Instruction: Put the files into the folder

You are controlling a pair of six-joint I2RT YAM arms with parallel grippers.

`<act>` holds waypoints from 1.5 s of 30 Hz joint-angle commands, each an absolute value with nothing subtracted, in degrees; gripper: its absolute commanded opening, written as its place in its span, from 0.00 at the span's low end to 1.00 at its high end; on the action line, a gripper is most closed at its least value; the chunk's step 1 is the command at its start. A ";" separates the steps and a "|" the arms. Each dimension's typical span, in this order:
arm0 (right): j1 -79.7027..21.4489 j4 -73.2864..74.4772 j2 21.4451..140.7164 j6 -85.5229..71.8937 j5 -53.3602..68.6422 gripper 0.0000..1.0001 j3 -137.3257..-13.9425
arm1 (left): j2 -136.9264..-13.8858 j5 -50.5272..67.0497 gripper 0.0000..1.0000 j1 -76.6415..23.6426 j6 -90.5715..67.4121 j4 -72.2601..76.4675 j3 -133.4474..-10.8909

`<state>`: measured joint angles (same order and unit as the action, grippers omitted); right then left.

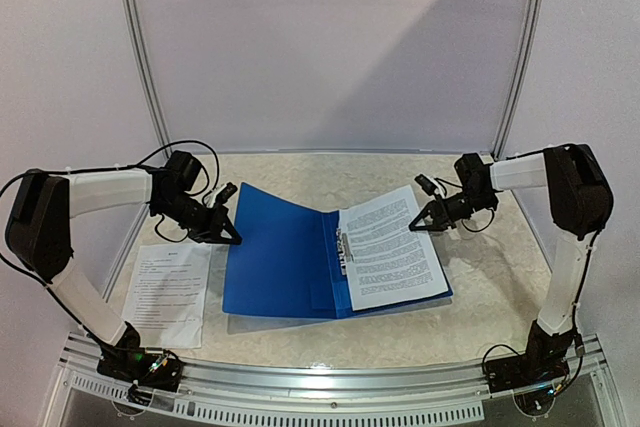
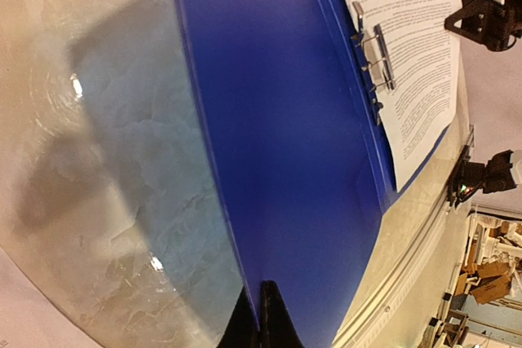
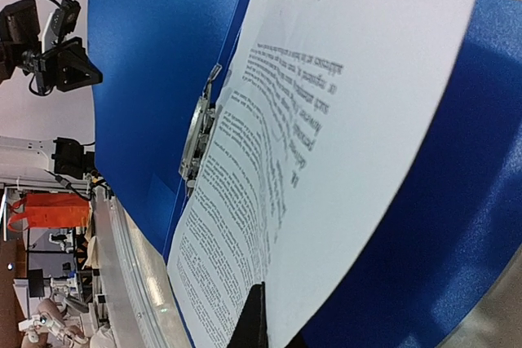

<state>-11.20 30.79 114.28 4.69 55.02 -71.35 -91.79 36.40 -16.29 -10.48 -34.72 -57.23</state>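
The blue folder [image 1: 275,252] lies open on the table, with the metal clip [image 1: 345,247] at its spine. My left gripper [image 1: 236,238] is shut on the outer edge of the left cover [image 2: 285,120], which is raised off the table. A printed white sheet [image 1: 390,247] lies on the right half, its inner edge at the clip [image 3: 200,132]. My right gripper [image 1: 416,225] is shut on that sheet's outer edge [image 3: 326,136] and holds it curved up. A second printed sheet [image 1: 170,287] lies flat on the table, left of the folder.
A metal rail [image 1: 330,382] runs along the near table edge between the arm bases. Straight metal posts and walls close the back and sides. Boxes [image 2: 489,270] stand beyond the table.
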 commanded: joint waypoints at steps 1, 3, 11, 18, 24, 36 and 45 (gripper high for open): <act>-11.96 28.18 115.19 2.73 54.75 0.00 -71.05 | -90.23 35.51 0.01 -17.30 -9.21 -34.88 -58.36; -11.95 28.78 115.31 2.77 54.02 0.04 -71.48 | -90.09 35.51 0.01 -17.31 -9.14 -34.81 -58.36; -11.96 31.52 115.21 3.44 49.30 0.42 -72.55 | -89.90 35.49 0.01 -17.34 -9.05 -34.89 -58.27; -12.73 33.40 113.80 1.87 38.66 0.98 -74.82 | -89.85 35.46 0.01 -17.40 -8.98 -34.97 -58.37; -14.38 36.87 111.65 0.76 25.40 0.99 -77.33 | -89.65 35.24 0.01 -17.38 -8.49 -35.11 -58.58; -17.52 33.37 95.82 -4.56 13.20 0.99 -74.88 | -83.41 30.89 0.70 -16.86 -0.43 -43.77 -66.09; -25.49 31.98 88.31 -5.44 8.91 0.99 -72.53 | -85.48 21.23 1.00 -3.53 22.50 -71.42 -84.67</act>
